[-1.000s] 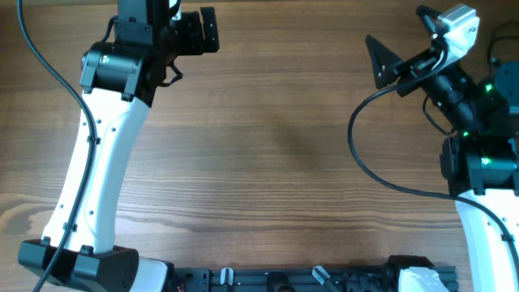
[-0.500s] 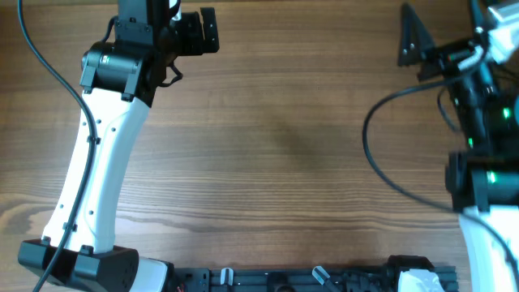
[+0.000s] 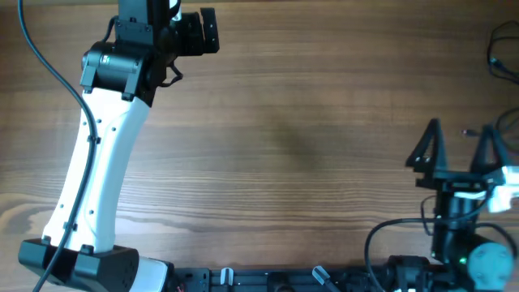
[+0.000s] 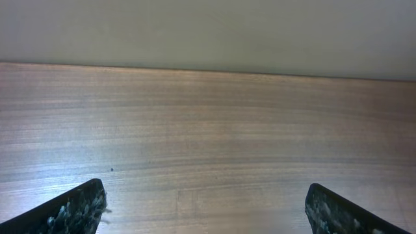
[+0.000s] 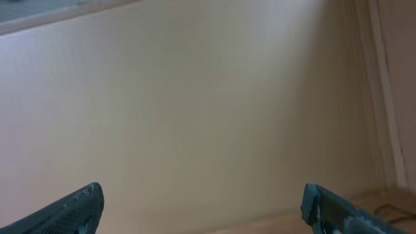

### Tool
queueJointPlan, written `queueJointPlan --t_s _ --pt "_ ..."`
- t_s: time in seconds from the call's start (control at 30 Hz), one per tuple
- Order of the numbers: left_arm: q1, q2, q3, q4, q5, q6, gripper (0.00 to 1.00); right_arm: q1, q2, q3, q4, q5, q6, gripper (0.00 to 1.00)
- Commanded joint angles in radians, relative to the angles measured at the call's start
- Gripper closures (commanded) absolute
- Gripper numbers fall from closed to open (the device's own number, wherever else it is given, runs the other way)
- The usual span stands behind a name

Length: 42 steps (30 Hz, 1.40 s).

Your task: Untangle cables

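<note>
The cables (image 3: pixel 498 57) show only as thin black loops at the far right edge of the overhead view, mostly cut off by the frame. My right gripper (image 3: pixel 458 150) is open and empty at the front right, well short of them; its wrist view (image 5: pixel 201 195) shows only a beige wall between the fingers. My left gripper (image 4: pixel 205 195) is open and empty over bare wood near the table's far edge. In the overhead view its wrist (image 3: pixel 199 32) is at the top left and the fingers are in view beside it.
The wooden table (image 3: pixel 284 146) fills the overhead view. The left arm's white link (image 3: pixel 101 162) runs up the left side. Arm bases and a black rail (image 3: pixel 308 280) line the front edge. A thick black cable (image 3: pixel 389 235) loops by the right base.
The right arm has swung from the back right of the table to the front right, near its base. The left arm has not moved.
</note>
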Motion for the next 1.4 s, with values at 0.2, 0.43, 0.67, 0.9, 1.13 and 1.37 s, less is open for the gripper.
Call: queueJointPlan --t_s 0.2,0.43,0.67,0.9,1.13,1.37 --pt "-0.003 -0.003 0.01 0.002 0.005 -0.009 0.0 -0.001 -0.192 -0.315 0.064 0.051 0.027 0.0" --pt "-0.003 -0.003 0.01 0.002 0.005 -0.009 0.0 -0.001 -0.211 -0.401 -0.011 0.05 0.022 0.0" --pt "-0.003 -0.003 0.01 0.002 0.005 -0.009 0.0 -0.001 -0.211 -0.401 -0.135 -0.003 -0.14 0.0" --pt "-0.003 -0.003 0.01 0.002 0.005 -0.009 0.0 -0.001 -0.211 -0.401 -0.145 -0.098 -0.27 0.0" --pt "-0.003 -0.003 0.01 0.002 0.005 -0.009 0.0 -0.001 -0.209 -0.401 -0.14 -0.127 -0.34 0.0" --pt "-0.003 -0.003 0.01 0.002 0.005 -0.009 0.0 -0.001 -0.208 -0.401 -0.141 -0.127 -0.34 0.0"
